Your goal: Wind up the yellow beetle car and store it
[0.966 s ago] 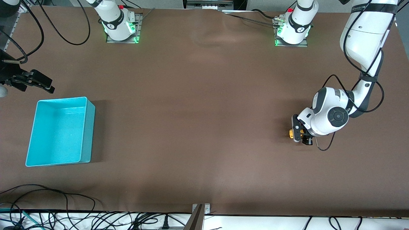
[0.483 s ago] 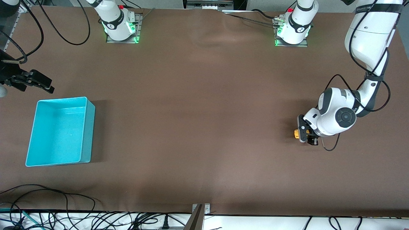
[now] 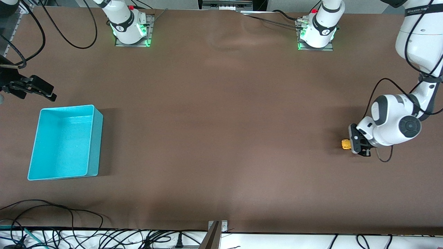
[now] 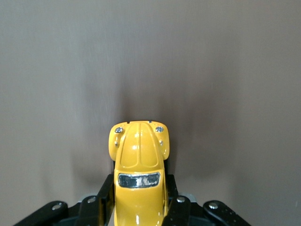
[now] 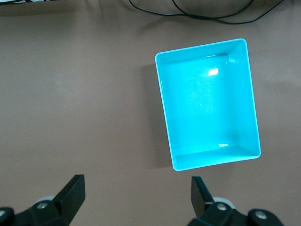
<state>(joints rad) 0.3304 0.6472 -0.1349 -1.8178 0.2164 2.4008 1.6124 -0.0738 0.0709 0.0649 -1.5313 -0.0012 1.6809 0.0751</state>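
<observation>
Risk, slip: I judge the main hazard to be the yellow beetle car (image 4: 138, 162) skidding instead of rolling while its wheels are drawn along the bench (image 3: 221, 138); the cause would be too little downward load, leaving the spring unwound
Risk, grip: I see the fingers (image 4: 106, 197) bearing only on the car's sides toward its tail, with the bonnet projecting free; a yaw in the clamp would let the body pivot out
Risk, edge: I hold the car close to the bench edge at the left arm's end; I judge that a longer pull toward that edge would run short of surface
Risk, release: the turquoise bin (image 3: 65, 141) sits well apart, near the edge at the right arm's end; a car let go off-line would miss it
Left gripper (image 3: 356, 143): clamped on the car's flanks, low at the bench surface; whether the wheels touch I cannot confirm
Right gripper (image 5: 136, 195): I read the fingers as spread wide and empty; the arm waits above the bench near the bin, toward the base-side edge
Car location: in the left gripper, near the left arm's end, about midway between the camera-side and base-side edges
</observation>
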